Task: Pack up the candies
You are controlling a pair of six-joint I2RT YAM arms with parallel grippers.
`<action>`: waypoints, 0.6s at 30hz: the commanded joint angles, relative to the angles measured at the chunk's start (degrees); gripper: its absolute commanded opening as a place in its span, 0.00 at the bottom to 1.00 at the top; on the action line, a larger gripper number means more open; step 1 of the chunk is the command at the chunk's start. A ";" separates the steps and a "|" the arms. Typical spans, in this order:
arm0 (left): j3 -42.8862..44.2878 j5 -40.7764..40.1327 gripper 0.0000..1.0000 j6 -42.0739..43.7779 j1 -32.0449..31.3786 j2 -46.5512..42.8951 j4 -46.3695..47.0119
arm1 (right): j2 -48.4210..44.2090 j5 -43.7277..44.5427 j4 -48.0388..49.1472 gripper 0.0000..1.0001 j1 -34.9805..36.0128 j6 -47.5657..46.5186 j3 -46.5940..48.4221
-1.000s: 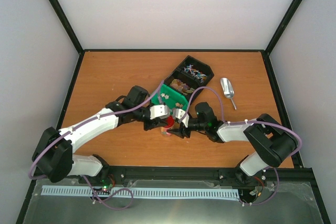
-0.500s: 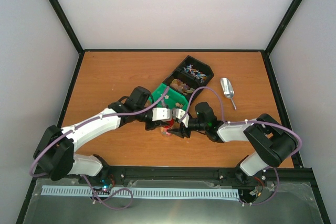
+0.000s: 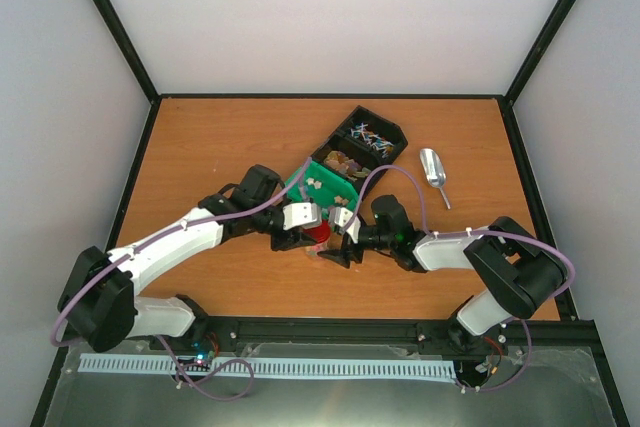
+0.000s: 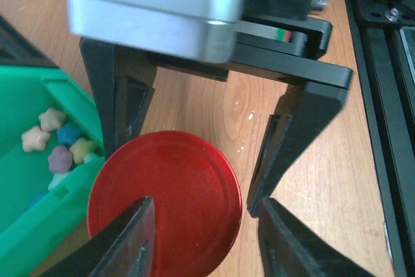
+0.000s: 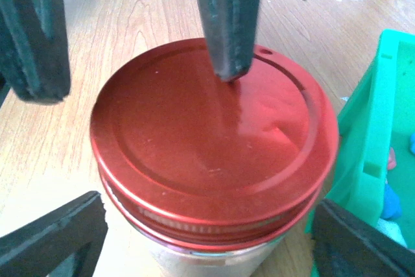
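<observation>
Bright, even light from above fills the overhead view, leaving only faint, soft shadows on the tabletop (image 3: 200, 147). A pale patch of glare sits on the red lid (image 5: 194, 147). In the left wrist view the silver housing (image 4: 155, 4) at the top edge is blurred

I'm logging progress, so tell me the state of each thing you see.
Jar: upright, lid on.
Candies: in the green tray.
Black box: holds wrapped sweets.
Scoop: lying on the table, untouched.
Left gripper: open over the lid.
Right gripper: open, astride the jar.
</observation>
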 commanded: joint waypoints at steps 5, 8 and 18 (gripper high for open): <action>0.06 -3.42 0.65 -2.99 0.41 -5.14 -4.05 | -0.42 -0.03 4.21 0.92 0.47 1.54 -1.24; 0.41 -4.64 0.76 -4.65 0.43 -4.57 -4.56 | 0.60 -0.03 5.29 0.92 0.51 2.09 -0.77; 1.21 -5.60 0.82 -7.35 -1.60 -0.70 0.22 | 3.64 1.31 9.17 0.85 2.36 3.23 0.51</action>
